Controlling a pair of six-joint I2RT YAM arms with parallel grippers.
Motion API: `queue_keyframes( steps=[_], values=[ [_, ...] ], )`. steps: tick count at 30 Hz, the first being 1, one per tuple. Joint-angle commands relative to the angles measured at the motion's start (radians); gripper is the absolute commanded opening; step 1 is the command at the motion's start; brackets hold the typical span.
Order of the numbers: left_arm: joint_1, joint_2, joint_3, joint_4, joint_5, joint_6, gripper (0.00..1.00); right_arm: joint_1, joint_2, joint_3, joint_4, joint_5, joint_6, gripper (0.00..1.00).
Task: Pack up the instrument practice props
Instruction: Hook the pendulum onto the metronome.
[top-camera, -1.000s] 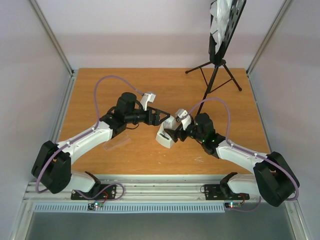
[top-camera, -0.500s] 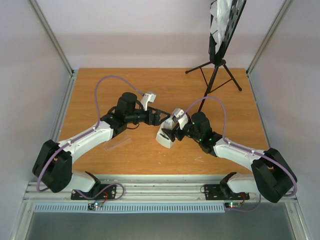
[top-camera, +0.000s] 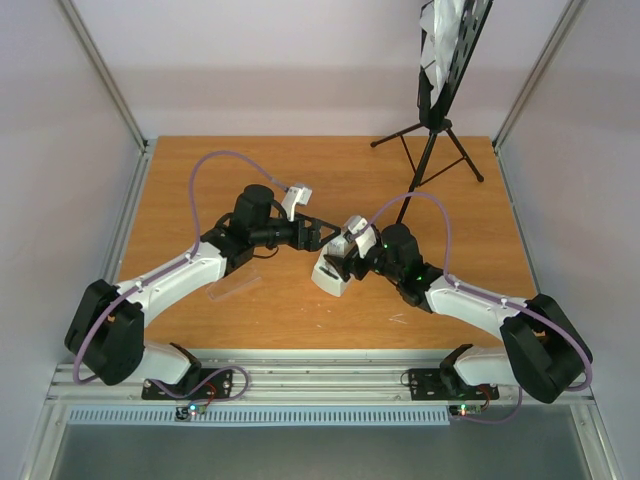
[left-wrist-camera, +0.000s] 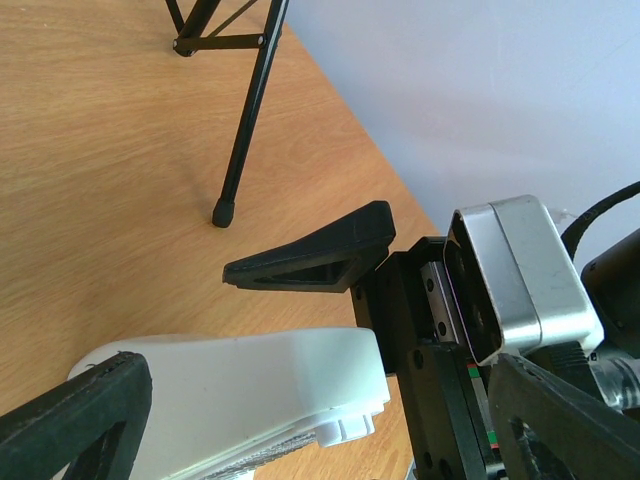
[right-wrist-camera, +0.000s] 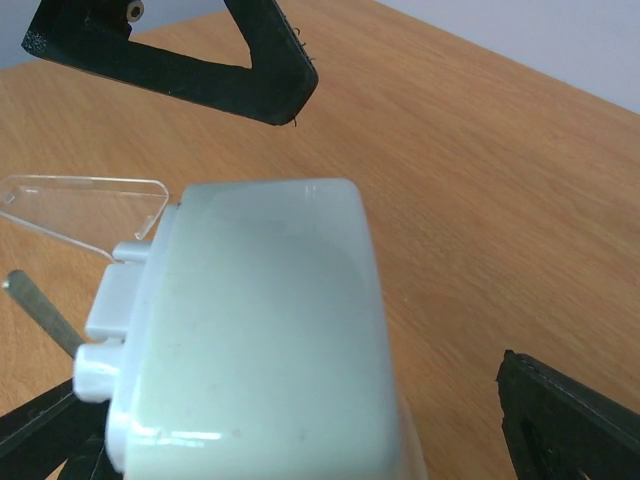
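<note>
The clear cover (top-camera: 232, 288) lies flat on the tabletop (top-camera: 200, 170), left of the metronome (top-camera: 328, 277) at the middle. My right pincer (top-camera: 340, 266) straddles the metronome, fingers apart. My left pincer (top-camera: 323, 237), also spread, hovers just behind. At the far right is the stand (top-camera: 432, 150), with pages (top-camera: 440, 45) on its desk.

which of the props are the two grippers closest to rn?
The white metronome, mid-table between the left gripper and right gripper, both open. The black music stand holding the sheet-music pages stands apart at the far right edge.
</note>
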Motion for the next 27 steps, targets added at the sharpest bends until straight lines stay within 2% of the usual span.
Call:
queue_keyframes(
  steps=[1,11,27],
  values=[
    [0.004,-0.002,-0.009,0.049,0.011,0.01,0.93,0.003,-0.015,-0.002,0.026,0.012,-0.014,0.97],
    [0.004,-0.006,-0.009,0.049,0.016,0.009,0.93,-0.001,-0.067,-0.055,0.023,0.026,0.005,0.95],
    [0.004,-0.012,-0.011,0.046,0.025,0.011,0.93,-0.038,-0.038,-0.044,0.04,-0.039,0.027,0.88]
  ],
)
